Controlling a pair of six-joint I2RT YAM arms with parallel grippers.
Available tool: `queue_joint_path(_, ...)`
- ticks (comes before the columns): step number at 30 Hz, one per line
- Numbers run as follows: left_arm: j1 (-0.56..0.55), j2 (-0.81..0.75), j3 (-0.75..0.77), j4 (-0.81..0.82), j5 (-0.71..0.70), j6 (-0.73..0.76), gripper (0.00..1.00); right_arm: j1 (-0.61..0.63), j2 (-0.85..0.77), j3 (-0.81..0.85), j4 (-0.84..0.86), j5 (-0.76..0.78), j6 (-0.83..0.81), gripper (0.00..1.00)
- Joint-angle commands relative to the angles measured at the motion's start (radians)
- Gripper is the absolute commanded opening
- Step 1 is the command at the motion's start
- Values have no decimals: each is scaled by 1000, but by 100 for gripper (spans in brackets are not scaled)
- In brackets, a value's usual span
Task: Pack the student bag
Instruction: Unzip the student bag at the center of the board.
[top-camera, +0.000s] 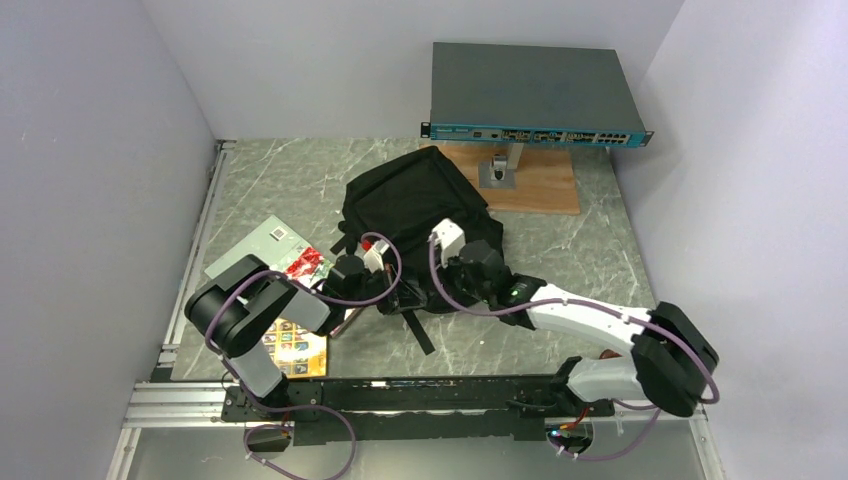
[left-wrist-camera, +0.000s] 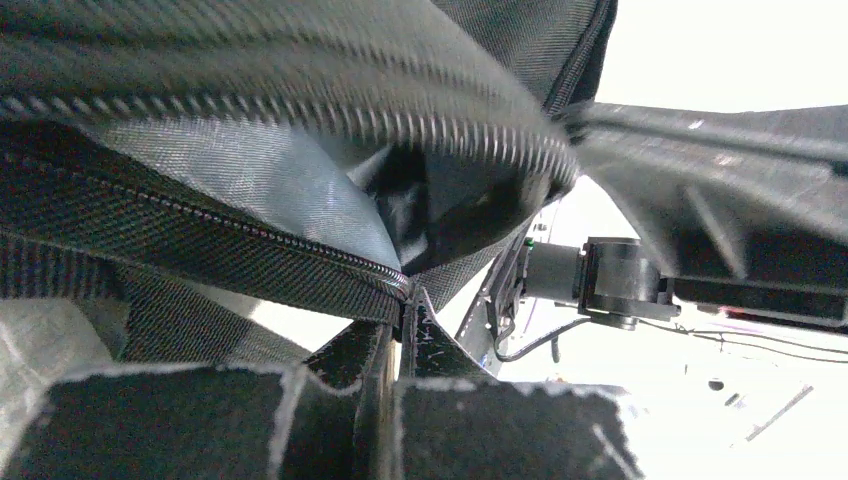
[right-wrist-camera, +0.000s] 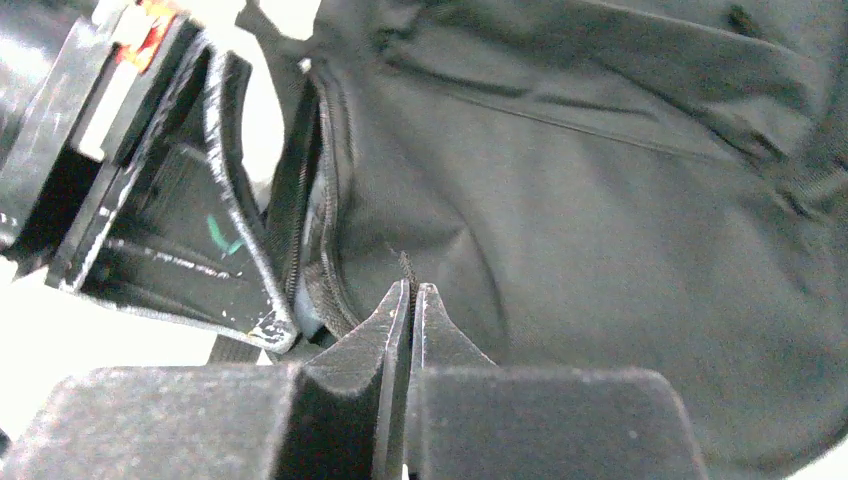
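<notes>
Centred on the veined marble surface (top-camera: 290, 185), between grey walls (top-camera: 90, 200), lies the student bag (top-camera: 415, 200). Its zipper edge is pinched by the left pincer (left-wrist-camera: 405, 300), a thin black strand by the right pincer (right-wrist-camera: 410, 292). Print on the teal-fronted box (top-camera: 530, 95) is illegible.

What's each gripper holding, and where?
The left gripper pinches the student bag at its zipper edge; right gripper is shut on a thin black strand by the zipper, likely a pull.

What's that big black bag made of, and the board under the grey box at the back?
The student bag looks like woven synthetic fabric, perhaps nylon: matte black, with a fine weave showing in the left wrist view and a toothed zipper. The board looks like wood, maybe plywood: flat, reddish brown, with a dull finish.
</notes>
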Motion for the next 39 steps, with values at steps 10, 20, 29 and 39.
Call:
queue_joint_path(10,-14,-31,-19,-50,-21,36,0,-279,-210,-110,50,320,654,0)
queue_joint_path(20,-32,-156,-88,-185,-87,155,0,-503,-101,-24,182,504,453,0)
queue_joint_path(29,-131,-399,-6,-444,-141,474,21,-486,-290,-69,173,189,487,0)
queue_joint_path(39,-305,-550,203,-598,-392,700,77,-479,-461,-165,38,-25,538,0)
